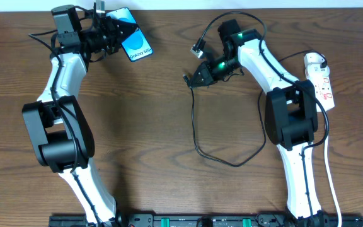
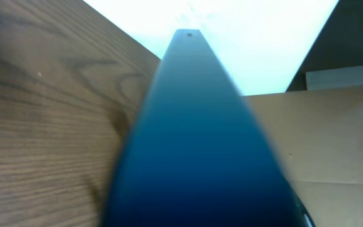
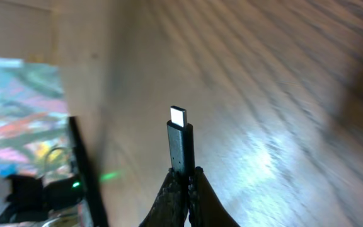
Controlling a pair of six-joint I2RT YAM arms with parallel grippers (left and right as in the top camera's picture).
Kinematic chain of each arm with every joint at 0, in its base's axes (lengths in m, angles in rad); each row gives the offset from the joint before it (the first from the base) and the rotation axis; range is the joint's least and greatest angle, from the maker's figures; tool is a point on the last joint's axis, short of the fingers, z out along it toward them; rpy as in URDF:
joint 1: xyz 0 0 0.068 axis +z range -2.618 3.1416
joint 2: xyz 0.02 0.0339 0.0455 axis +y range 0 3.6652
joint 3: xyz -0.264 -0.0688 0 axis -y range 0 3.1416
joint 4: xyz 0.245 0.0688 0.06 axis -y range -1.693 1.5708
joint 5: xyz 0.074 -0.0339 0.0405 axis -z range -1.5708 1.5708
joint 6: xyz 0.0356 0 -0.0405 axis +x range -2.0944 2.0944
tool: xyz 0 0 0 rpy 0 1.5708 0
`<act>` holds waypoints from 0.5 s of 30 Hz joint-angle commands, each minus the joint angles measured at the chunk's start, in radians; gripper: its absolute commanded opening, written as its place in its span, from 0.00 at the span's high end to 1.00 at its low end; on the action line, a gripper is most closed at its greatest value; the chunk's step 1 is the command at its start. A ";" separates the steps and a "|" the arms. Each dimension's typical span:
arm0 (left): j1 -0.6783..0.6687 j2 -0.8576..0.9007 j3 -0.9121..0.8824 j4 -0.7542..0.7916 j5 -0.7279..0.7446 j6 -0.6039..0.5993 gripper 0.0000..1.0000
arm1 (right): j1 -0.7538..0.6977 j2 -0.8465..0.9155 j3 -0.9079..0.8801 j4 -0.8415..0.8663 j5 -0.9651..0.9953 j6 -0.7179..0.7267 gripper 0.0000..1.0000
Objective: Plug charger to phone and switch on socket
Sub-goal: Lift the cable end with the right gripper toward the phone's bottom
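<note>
The phone [image 1: 135, 43], with its blue lit screen and dark "Galaxy" text, is held by my left gripper [image 1: 114, 31] at the back left. In the left wrist view its dark blue edge [image 2: 194, 139] fills the middle and hides the fingers. My right gripper [image 1: 190, 78] is shut on the plug tip [image 3: 180, 133] of the charger, right of the phone and apart from it; its fingers [image 3: 186, 171] pinch the plug's black body. The black cable [image 1: 195, 126] hangs down and loops across the table. The socket [image 1: 325, 85] lies at the far right.
A white adapter [image 1: 314, 62] sits on the strip's far end. The strip's white cord [image 1: 333, 180] runs along the right side toward the front. A loop of black cable [image 1: 235, 162] lies on the wooden table [image 1: 150, 126] in front of the right arm.
</note>
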 commanded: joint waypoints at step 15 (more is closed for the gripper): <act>-0.063 -0.015 0.010 0.280 0.129 -0.322 0.93 | 0.000 -0.196 0.002 0.039 -0.235 0.055 0.99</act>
